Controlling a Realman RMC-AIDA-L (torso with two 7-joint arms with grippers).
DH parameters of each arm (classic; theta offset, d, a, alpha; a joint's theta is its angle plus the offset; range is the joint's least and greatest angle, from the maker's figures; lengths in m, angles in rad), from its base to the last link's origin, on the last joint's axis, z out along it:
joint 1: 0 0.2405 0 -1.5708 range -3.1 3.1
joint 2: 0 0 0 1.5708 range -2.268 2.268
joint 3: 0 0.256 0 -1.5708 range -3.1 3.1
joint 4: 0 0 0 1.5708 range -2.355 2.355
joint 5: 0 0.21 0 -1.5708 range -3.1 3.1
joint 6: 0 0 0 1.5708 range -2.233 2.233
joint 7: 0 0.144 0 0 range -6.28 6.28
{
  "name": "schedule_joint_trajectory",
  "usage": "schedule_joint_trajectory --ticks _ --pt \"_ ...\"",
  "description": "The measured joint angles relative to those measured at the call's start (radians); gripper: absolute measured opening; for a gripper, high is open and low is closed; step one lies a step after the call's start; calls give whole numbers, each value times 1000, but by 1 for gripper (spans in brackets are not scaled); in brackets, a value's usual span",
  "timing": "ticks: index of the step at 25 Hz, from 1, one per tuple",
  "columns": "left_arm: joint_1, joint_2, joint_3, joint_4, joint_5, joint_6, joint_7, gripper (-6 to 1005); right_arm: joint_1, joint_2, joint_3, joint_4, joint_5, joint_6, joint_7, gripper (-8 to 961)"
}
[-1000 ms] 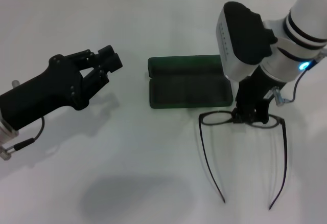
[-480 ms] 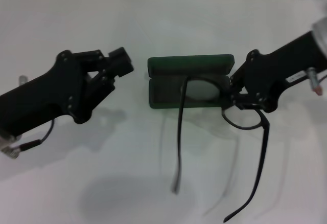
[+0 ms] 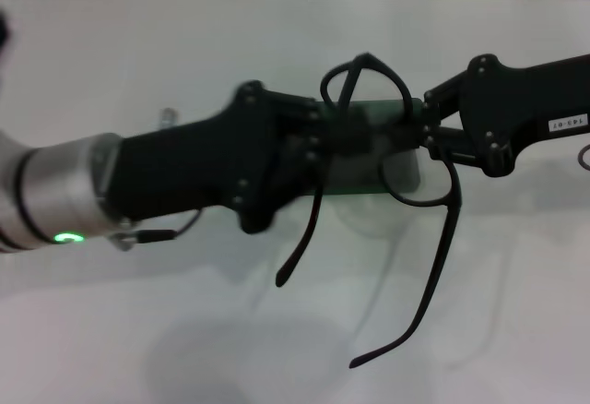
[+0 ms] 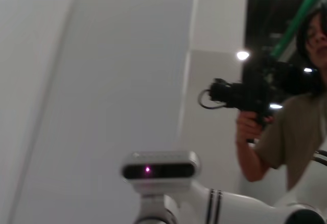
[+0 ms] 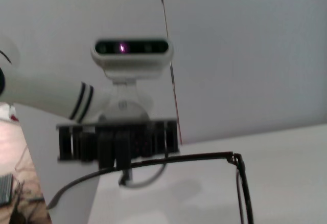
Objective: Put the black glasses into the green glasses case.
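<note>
My right gripper comes in from the right and is shut on the front of the black glasses, holding them tilted above the table. One lens rim points to the far side and both temple arms hang toward me. My left gripper reaches in from the left and overlaps the frame; whether it holds it is unclear. The green glasses case lies under both grippers, mostly hidden. In the right wrist view a stretch of the black glasses crosses below a black ribbed block.
The white table spreads out on all sides of the case. The left wrist view shows only my right wrist camera and a person holding a camera. My left wrist camera shows in the right wrist view.
My left arm has swung right, from beside the case to over it, meeting the glasses. The right gripper has lifted and turned the glasses, so the temple arms shifted left.
</note>
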Motion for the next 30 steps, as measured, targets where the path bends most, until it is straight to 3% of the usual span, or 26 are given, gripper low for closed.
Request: schedule_joint_trajectory --ticks 7,30 --pt "-74 -3 14 -115 0 -7 52 32 2 -1 0 67 85 -9 -93 84" --pt "-74 -12 14 -193 -26 -27 113 33 14 0 -14 132 143 -45 -151 83"
